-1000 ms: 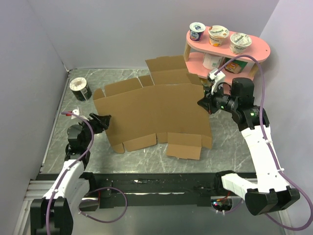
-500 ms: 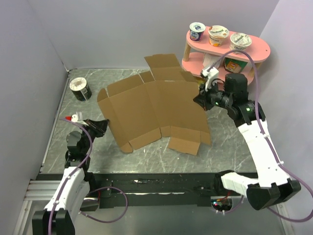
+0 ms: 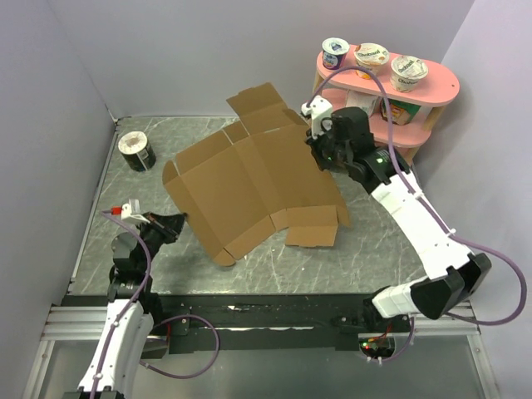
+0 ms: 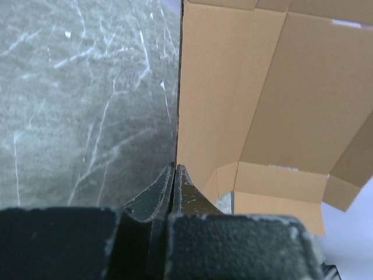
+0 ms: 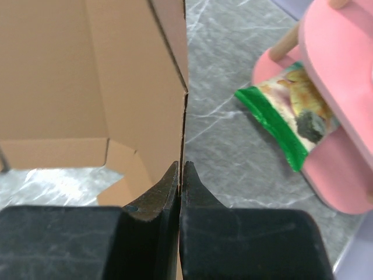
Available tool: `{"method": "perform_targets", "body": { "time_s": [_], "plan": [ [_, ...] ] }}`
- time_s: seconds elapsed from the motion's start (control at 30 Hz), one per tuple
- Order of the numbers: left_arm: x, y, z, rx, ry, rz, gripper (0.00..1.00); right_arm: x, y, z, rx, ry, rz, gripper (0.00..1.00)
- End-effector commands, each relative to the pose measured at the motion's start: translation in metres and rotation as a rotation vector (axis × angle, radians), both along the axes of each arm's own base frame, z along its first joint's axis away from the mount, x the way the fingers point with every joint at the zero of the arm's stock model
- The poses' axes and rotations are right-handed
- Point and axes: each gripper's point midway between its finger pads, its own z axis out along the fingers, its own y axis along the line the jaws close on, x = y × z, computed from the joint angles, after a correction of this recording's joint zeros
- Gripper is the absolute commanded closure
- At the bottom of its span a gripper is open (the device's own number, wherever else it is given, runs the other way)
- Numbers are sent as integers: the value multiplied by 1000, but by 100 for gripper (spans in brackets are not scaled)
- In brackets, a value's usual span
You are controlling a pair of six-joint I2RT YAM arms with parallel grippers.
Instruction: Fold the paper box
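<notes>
The paper box (image 3: 258, 179) is a wide flat sheet of plain brown cardboard with flaps, tilted up off the table, its far flap highest. My right gripper (image 3: 318, 154) is shut on its far right edge; in the right wrist view the sheet (image 5: 87, 76) runs edge-on into the closed jaws of the right gripper (image 5: 181, 164). My left gripper (image 3: 181, 219) sits at the sheet's near left edge. In the left wrist view the left gripper (image 4: 176, 167) is shut, with the cardboard (image 4: 262, 105) edge meeting the fingertips.
A pink two-level shelf (image 3: 440, 79) at the back right carries three yogurt cups on top and cartons below. A green snack packet (image 5: 285, 122) lies on its lower level. A black-and-white can (image 3: 135, 151) stands at the far left. Grey walls close in on left, back and right.
My right gripper has swung left and back with the cardboard, turning the sheet. The left gripper has closed at the sheet's left edge and drawn slightly nearer.
</notes>
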Motion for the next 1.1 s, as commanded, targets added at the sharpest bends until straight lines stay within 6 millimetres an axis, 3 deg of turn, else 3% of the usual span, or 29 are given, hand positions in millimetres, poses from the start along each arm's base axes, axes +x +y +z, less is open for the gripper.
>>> {"method": "perform_targets", "body": {
  "time_s": [0.0,0.1,0.13,0.17,0.2,0.23,0.3,0.5,0.53,0.6,0.63,0.67,0.73,0.77,0.83,0.97,1.07],
  "plan": [
    [-14,-12,4,-42,60,-63,99,24,-4,14,-63,-80,-104,100],
    [-20,-15,10,-52,64,-85,98,36,1,11,-105,-91,-98,100],
    [-23,-17,8,-56,85,-96,89,39,3,10,-114,-90,-88,100],
    [-25,-20,18,-56,66,-118,80,42,4,9,-124,-93,-84,100],
    [-26,-21,19,-58,84,-119,66,48,6,7,-147,-95,-74,100],
    [-27,-20,16,-49,120,-117,33,50,6,5,-164,-91,-70,100],
    [-27,-14,38,-21,109,-84,5,58,9,2,-199,-91,-52,100],
    [-36,-4,97,80,27,-47,4,68,30,-12,-241,-88,82,100],
    [-33,-6,100,95,26,-64,4,68,33,-14,-246,-88,97,100],
    [-26,-8,125,110,-37,-74,4,70,40,-20,-280,-95,124,100],
    [-16,-7,123,126,-15,-82,4,72,40,-23,-305,-97,119,100],
    [-13,-8,146,138,-61,-87,4,71,44,-25,-324,-101,130,100],
    [0,-9,159,184,-67,-109,4,74,46,-31,-362,-102,137,100],
    [-1,-9,186,204,-124,-107,4,75,46,-32,-377,-102,131,100],
    [4,-6,207,254,-171,-93,4,77,44,-37,-400,-94,132,100],
    [14,-1,214,318,-186,-85,4,71,48,-39,-407,-116,170,100],
    [22,-11,209,348,-243,-153,4,67,53,-37,-400,-147,205,100]
  ]
}}
